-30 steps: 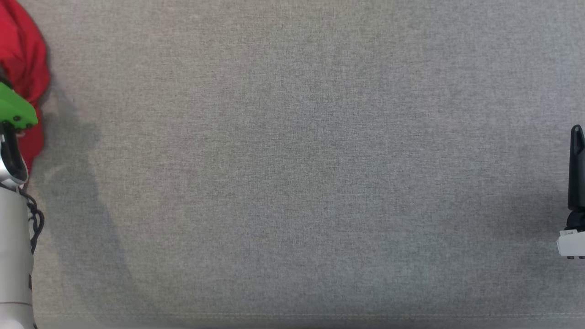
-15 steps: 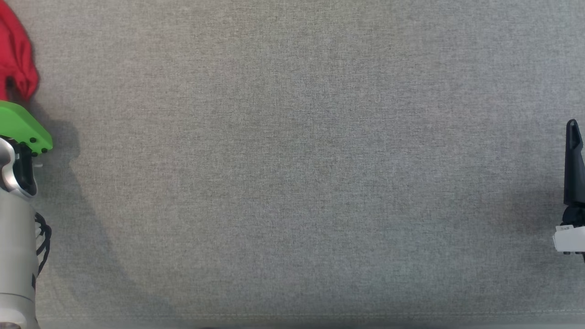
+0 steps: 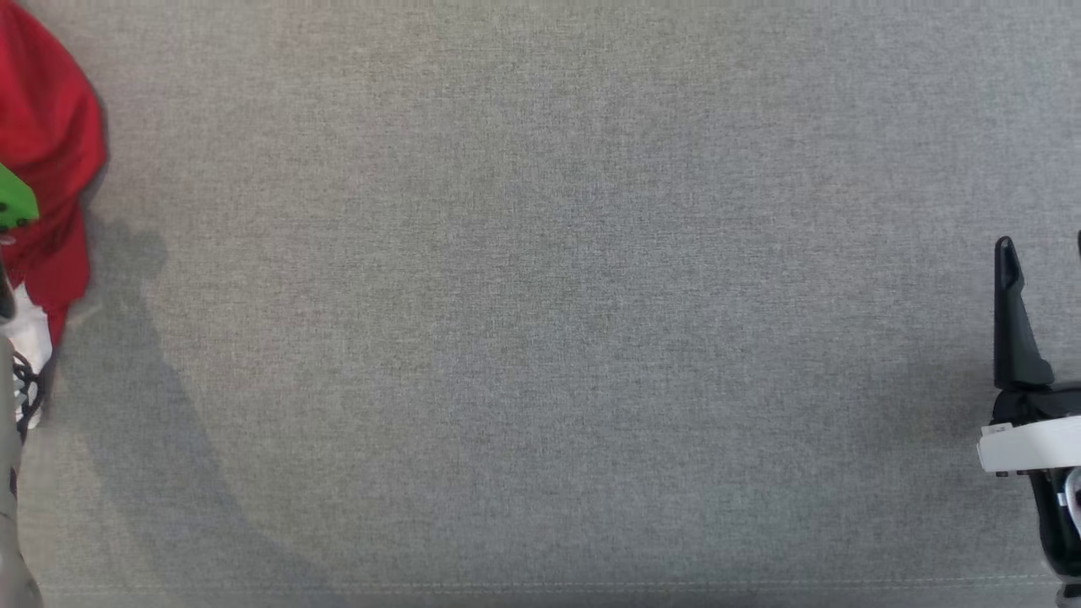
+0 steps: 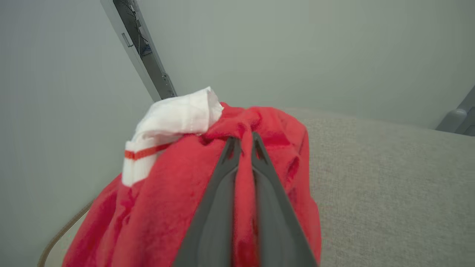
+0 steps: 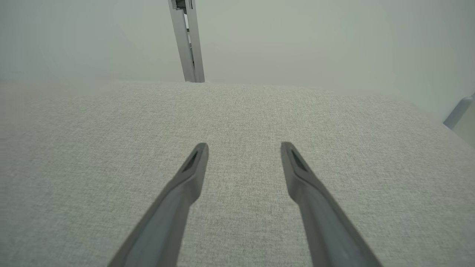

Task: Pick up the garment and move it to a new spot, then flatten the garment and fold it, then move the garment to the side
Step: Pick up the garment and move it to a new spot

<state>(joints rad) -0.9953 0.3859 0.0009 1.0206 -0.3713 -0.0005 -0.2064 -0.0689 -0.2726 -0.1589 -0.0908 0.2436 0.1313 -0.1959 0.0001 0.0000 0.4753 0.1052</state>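
The red garment sits bunched at the far left edge of the grey table, with a white striped trim poking out on top. The left gripper is pinched tight on a raised fold of the red cloth — a ridge gives the fingers something to bite, so the heap should lift with it. The right gripper hovers spread wide and empty over bare table — probably keeping the open middle free for laying the garment out.
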